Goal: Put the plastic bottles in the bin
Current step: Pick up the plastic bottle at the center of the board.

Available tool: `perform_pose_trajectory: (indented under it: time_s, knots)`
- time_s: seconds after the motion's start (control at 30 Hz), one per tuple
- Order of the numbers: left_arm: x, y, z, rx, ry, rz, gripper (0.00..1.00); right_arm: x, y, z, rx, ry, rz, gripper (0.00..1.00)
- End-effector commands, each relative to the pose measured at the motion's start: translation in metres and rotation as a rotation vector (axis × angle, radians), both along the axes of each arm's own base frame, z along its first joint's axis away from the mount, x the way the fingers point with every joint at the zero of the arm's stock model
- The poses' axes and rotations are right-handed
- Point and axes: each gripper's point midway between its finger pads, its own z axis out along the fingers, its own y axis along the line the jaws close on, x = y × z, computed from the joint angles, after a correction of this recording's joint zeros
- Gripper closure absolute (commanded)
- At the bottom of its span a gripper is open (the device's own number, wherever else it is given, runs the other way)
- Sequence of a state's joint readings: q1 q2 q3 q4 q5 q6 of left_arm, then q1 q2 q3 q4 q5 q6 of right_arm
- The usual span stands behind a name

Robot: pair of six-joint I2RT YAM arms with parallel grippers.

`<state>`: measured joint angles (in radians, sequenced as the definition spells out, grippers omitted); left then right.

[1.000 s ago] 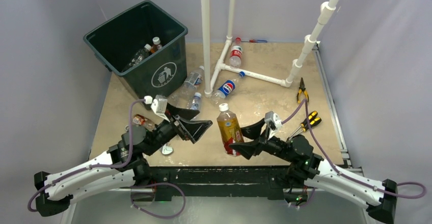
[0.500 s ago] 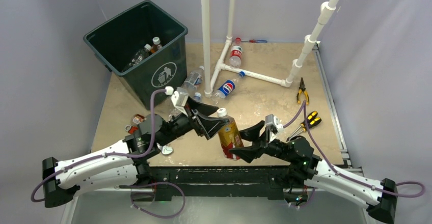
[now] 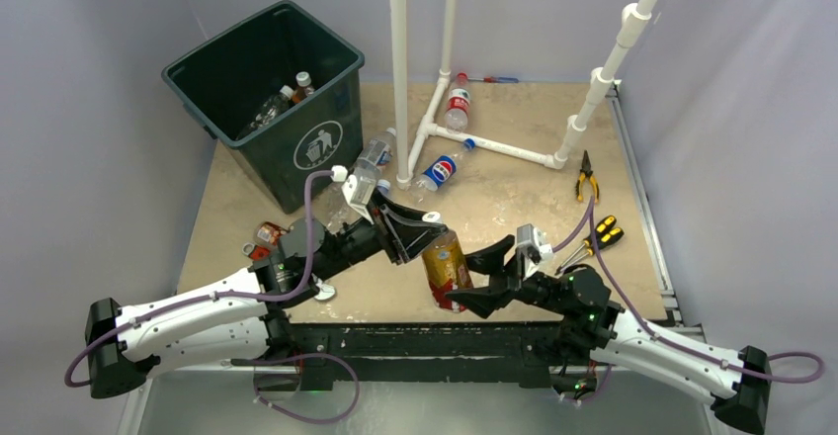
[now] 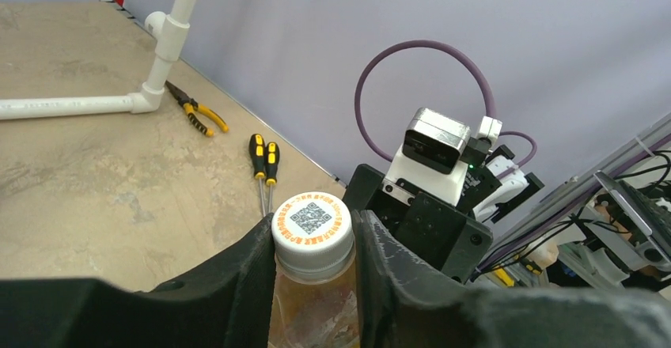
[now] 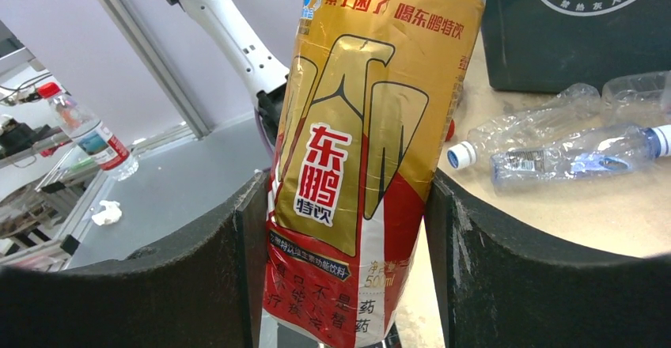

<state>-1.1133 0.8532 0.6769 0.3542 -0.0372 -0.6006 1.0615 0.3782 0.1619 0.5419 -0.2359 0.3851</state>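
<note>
Two robot arms meet over the front middle of a tan worktop (image 3: pixel 514 203), both holding one amber bottle (image 3: pixel 447 269) with a gold and red label. The left arm stretches from its base at the lower left diagonally up and to the right. Its left gripper (image 3: pixel 425 227) comes in at the bottle's top, jaws closed tight on either side of the white cap (image 4: pixel 312 222). The right arm lies low from the lower right with its forearm reaching left. The right gripper (image 3: pixel 462 279) stands about half open, its two fingers pressed against opposite sides of the bottle's body. The bottle leans, cap toward the left arm. The dark green bin (image 3: pixel 296 148) stands at the far left corner, well apart from it, with bottles (image 3: pixel 287 97) inside. Loose bottles (image 3: pixel 368 163) lie beside the bin, near a white pipe frame (image 3: pixel 494 146).
</note>
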Motion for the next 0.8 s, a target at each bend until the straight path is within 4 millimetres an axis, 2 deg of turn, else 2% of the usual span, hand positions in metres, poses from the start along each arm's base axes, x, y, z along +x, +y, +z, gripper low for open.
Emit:
perform_pose_trajectory:
  time_s: [0.0, 0.1, 0.13, 0.17, 0.3, 0.33, 0.37, 0.6, 0.77]
  knots:
    - [-0.012, -0.002, 0.03, -0.081, -0.047, -0.064, 0.78, -0.003, -0.001, 0.012, 0.032, -0.037, 0.009, 0.61]
    - [-0.014, -0.004, 0.031, -0.079, -0.053, -0.073, 0.96, -0.003, 0.0, 0.01, 0.015, -0.039, 0.011, 0.6]
    - [-0.013, -0.004, 0.031, -0.075, -0.054, -0.074, 1.0, -0.003, 0.001, 0.01, 0.005, -0.039, 0.014, 0.58]
    - [-0.013, -0.004, 0.031, -0.074, -0.056, -0.075, 1.0, -0.003, 0.002, 0.009, -0.005, -0.035, 0.018, 0.55]
    - [-0.012, -0.002, 0.035, -0.061, -0.079, -0.06, 1.0, -0.001, 0.007, 0.009, -0.046, 0.024, 0.022, 0.18]
    - [-0.01, 0.001, 0.038, -0.051, -0.092, -0.045, 1.0, -0.001, 0.008, 0.01, -0.053, 0.043, 0.026, 0.05]
    - [-0.009, 0.002, 0.04, -0.031, -0.103, -0.037, 1.0, 0.0, 0.009, 0.011, -0.063, 0.06, 0.026, 0.02]
    - [-0.009, 0.011, 0.069, 0.094, -0.24, -0.021, 1.0, 0.012, 0.011, 0.026, -0.097, 0.1, -0.031, 0.01]
    - [-0.013, 0.011, 0.078, 0.103, -0.259, -0.044, 1.0, 0.019, 0.02, 0.038, -0.078, 0.074, -0.041, 0.02]
